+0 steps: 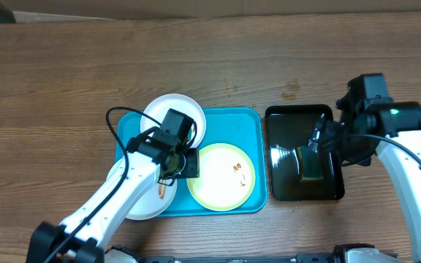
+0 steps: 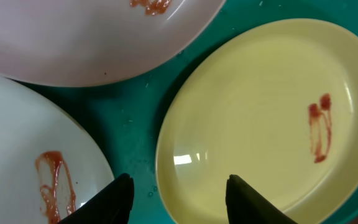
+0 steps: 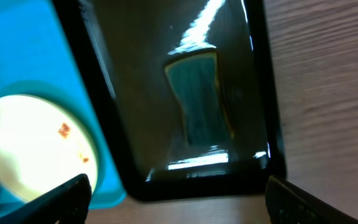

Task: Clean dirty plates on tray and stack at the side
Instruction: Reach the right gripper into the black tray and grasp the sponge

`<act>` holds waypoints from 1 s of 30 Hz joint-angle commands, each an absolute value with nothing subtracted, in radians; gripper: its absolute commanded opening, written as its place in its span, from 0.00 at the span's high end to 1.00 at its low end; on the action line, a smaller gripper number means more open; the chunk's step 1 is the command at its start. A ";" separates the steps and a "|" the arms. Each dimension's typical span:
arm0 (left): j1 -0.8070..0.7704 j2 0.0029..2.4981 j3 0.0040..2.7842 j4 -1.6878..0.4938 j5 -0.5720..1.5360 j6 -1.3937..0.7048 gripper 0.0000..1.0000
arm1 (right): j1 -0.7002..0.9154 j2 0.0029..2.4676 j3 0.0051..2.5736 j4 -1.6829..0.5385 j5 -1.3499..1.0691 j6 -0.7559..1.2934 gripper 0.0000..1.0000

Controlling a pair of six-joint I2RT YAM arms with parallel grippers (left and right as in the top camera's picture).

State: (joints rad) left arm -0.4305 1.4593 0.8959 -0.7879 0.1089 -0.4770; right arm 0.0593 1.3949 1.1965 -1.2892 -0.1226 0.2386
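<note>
On the turquoise tray (image 1: pixel 251 120): three plates, flat, side by side.
Yellow-green plate (image 1: pixel 221 175): right half of the tray, toward the front edge; short reddish streaks right of centre.
Back white plate (image 1: pixel 168 109): rear left corner, overhanging the tray's back rim; red smear near its edge in the left wrist view.
Front white plate (image 1: pixel 150 206): front left corner, hanging over the tray's front rim; brown-red smear on it, partly under the left arm.
Left gripper (image 1: pixel 174 166): low over the tray among the three plates; fingers partly apart, either side of the yellow-green plate's left rim; contact not discernible.
Right gripper (image 1: pixel 314 146): over the black tray; fingers spread wide, empty.
Black tray (image 1: pixel 283 117): just right of the turquoise tray, glossy.
Sponge (image 1: pixel 311 166): in the black tray, green with a yellow edge, beneath the right gripper.
Tabletop (image 1: pixel 64 80): brown wood grain, around both trays.
</note>
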 commanded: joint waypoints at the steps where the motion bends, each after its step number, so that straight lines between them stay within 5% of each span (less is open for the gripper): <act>1: -0.437 1.510 0.888 -0.778 0.086 -0.495 0.60 | 0.057 1.413 1.103 -1.214 -0.113 0.245 0.07; 11: -0.439 1.597 0.888 -0.774 0.097 -0.494 0.62 | 0.057 1.504 0.886 -0.998 -0.106 0.354 0.03; 30: -0.440 1.597 0.885 -0.736 0.078 -0.495 0.69 | 0.091 1.544 0.732 -0.781 -0.105 0.368 0.10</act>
State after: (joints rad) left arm -0.4324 1.5902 0.8921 -0.7387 0.0956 -0.4812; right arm 0.0738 1.5352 0.7616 -0.8051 -0.1047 0.3637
